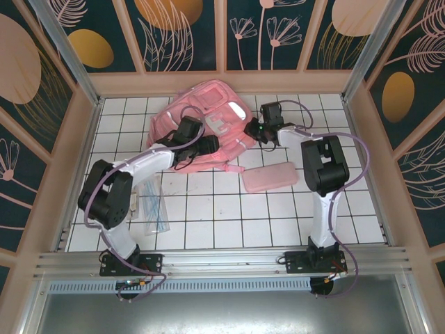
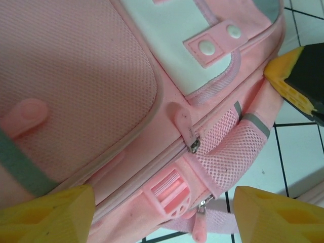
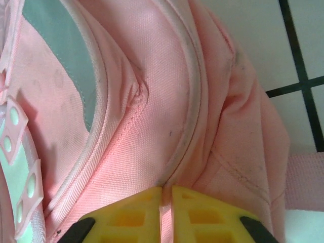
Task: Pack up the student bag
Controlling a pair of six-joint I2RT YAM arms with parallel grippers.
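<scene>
Student bag (image 1: 201,111) first, said one: where did it lie?

Flat on the white tiled table (image 1: 229,216), answered the other, toward the far middle, front pockets up and a silver strip shining.

And the left gripper (image 1: 211,146)?

It was at the bag's near edge. Its yellow fingers (image 2: 55,212) stood wide apart in the wrist view, with the bag's pink buckle (image 2: 169,190) in the gap and a zip pull (image 2: 193,144) just beyond.

The right gripper (image 1: 249,132)?

That was at the bag's right side. Its fingers (image 3: 202,215) were pressed almost together on a thin fold of the pink fabric (only a sliver showed between them).

Anything else on the tiles?

A flat pink pencil case (image 1: 270,177) lay near the bag's right corner, apart from it. A clear plastic packet (image 1: 151,209) lay beside the left arm.
</scene>
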